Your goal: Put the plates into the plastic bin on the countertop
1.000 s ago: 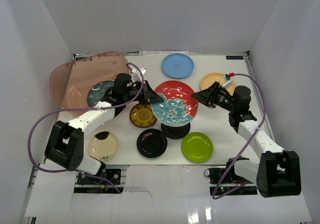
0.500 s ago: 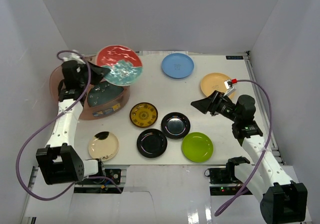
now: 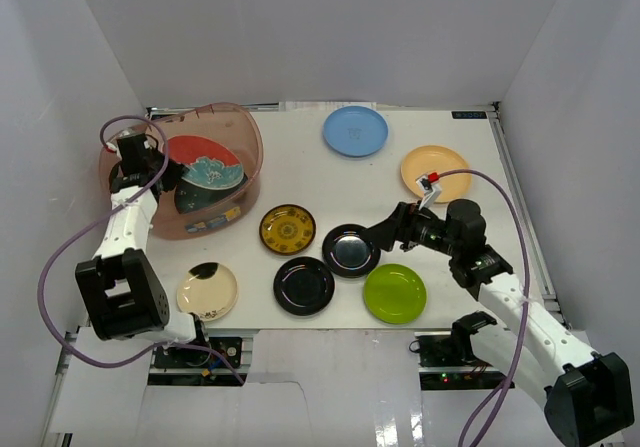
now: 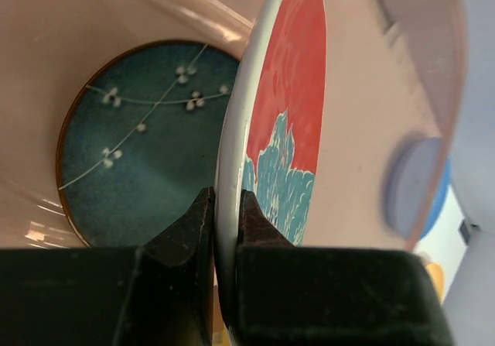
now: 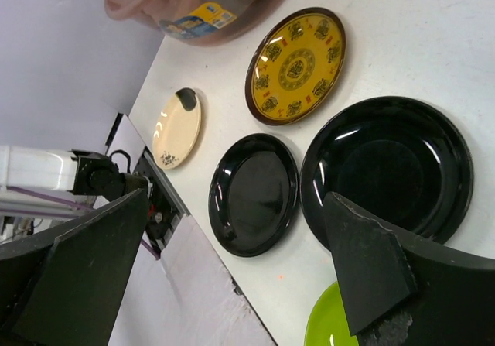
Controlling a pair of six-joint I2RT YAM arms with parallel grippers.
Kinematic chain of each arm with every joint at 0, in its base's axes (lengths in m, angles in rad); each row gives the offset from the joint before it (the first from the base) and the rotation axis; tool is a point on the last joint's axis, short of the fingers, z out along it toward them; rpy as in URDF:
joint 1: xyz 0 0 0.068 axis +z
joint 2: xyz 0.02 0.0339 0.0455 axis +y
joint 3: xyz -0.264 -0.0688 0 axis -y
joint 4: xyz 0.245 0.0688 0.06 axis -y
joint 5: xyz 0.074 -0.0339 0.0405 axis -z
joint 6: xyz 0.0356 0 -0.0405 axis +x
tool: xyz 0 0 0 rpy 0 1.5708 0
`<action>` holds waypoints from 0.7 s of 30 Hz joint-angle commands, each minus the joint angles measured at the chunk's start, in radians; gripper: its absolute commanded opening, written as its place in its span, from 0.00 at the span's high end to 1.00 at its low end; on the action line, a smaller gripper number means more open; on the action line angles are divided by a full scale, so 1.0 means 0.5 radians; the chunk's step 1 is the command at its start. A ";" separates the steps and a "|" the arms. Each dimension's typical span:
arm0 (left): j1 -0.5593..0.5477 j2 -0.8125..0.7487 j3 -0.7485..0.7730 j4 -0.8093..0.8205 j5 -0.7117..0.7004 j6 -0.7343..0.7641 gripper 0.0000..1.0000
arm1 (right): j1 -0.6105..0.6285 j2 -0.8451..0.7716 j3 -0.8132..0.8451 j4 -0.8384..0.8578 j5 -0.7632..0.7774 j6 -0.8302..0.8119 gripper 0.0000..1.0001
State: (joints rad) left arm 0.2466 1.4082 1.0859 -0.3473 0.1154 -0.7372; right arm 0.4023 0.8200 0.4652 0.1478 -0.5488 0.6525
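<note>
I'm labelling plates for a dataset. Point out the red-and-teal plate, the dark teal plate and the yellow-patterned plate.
red-and-teal plate [image 4: 290, 106]: left wrist view, red part of its face.
dark teal plate [image 4: 139, 152]: left wrist view, middle of its face.
yellow-patterned plate [image 5: 296, 66]: right wrist view, its central medallion.

Bin [image 3: 235, 127] at 10 o'clock holds dark teal plate [image 4: 139, 152] on its floor, red-and-teal plate [image 4: 290, 90] on edge over it (rim pinched). On surface [image 3: 300, 172]: blue plate [image 3: 355, 130] 12, orange-yellow plate [image 3: 432, 170] 2, lime plate [image 3: 394, 293] 5, cream plate [image 3: 207, 291] 7, black plates [image 3: 350, 251] [image 3: 304, 285] + yellow-patterned plate [image 3: 288, 229] approx. centre.

Left end effector [image 4: 226, 203] clamped, right end effector [image 5: 236, 207] spread
</note>
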 commanded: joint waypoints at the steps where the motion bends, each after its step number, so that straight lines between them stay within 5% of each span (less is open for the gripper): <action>1: -0.005 -0.025 0.062 0.244 0.079 0.011 1.00 | 0.195 0.032 0.054 0.020 0.155 -0.078 0.00; 6: -0.005 0.067 0.010 0.247 0.073 0.069 0.94 | 0.545 0.151 0.097 0.078 0.450 -0.072 0.00; 12: -0.005 0.129 -0.052 0.241 0.125 0.112 0.61 | 0.846 0.372 0.192 0.164 0.622 -0.066 0.06; 16: -0.005 0.110 -0.070 0.241 0.137 0.134 0.30 | 1.036 0.571 0.296 0.168 0.751 -0.084 0.07; 17: -0.005 0.104 -0.076 0.238 0.143 0.134 0.14 | 1.061 0.605 0.315 0.171 0.775 -0.084 0.07; 21: -0.005 0.071 -0.113 0.228 0.168 0.131 0.02 | 1.180 0.759 0.373 0.207 0.925 -0.066 0.09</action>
State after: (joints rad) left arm 0.2478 1.5028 1.0290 -0.3016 0.1513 -0.6712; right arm 0.9607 1.1675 0.6025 0.1917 -0.1776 0.6315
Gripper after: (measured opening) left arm 0.973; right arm 0.919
